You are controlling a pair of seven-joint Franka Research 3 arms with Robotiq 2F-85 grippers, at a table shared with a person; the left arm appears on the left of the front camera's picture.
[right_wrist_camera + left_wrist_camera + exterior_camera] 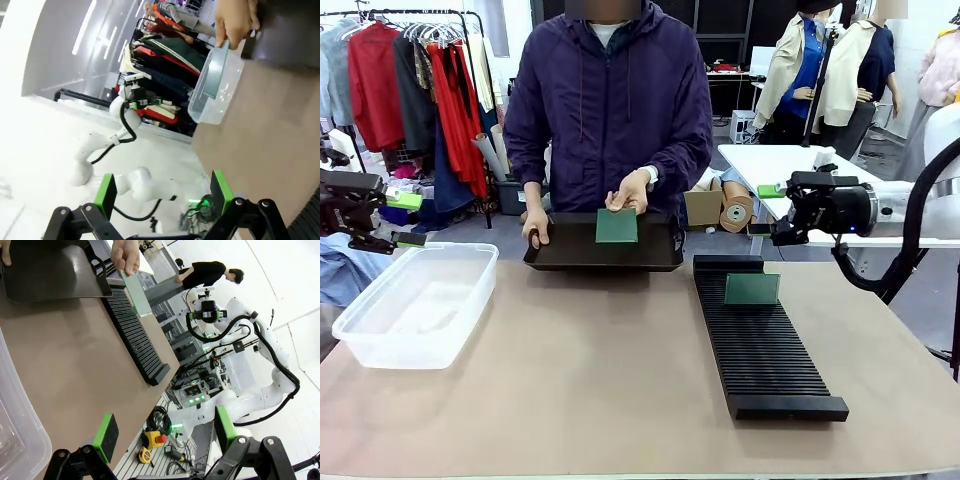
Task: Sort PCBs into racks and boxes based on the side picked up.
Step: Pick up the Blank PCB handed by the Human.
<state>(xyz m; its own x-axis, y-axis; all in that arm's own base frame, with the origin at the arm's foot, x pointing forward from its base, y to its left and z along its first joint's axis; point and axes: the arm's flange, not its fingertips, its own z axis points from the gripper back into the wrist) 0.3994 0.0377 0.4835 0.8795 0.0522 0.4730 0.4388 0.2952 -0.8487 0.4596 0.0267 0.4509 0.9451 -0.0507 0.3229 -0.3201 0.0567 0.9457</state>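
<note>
Done so far: one PCB [752, 289] stands upright in a slot near the far end of the rack [765, 360]. The other slots are bare.
Box: the clear box [415, 300] sits on the robot's left side of the table [610, 380], and no board can be made out in it, so the box side of the sort looks unstarted.
Board on offer: the person's hand [630, 190] pinches a second PCB [617, 226] by its top edge and holds it upright over the dark tray [570, 258], green face toward the robot. It is well apart from both grippers.
Tray: the person's other hand [535, 228] grips its edge. The front view does not show whether more boards lie inside.
Left gripper: the left gripper [165, 432] hangs above the far corner of the box, its fingers spread and nothing between the green pads [106, 436].
Right gripper: the right gripper [162, 190] is above the table, near the far end of the rack, fingers likewise parted and empty.
Progress, as a judgement: early, with one board sorted and one presented but not yet taken.
Left to do: take the offered board, place it in the rack or the box according to the side picked up, then handle any further boards.
</note>
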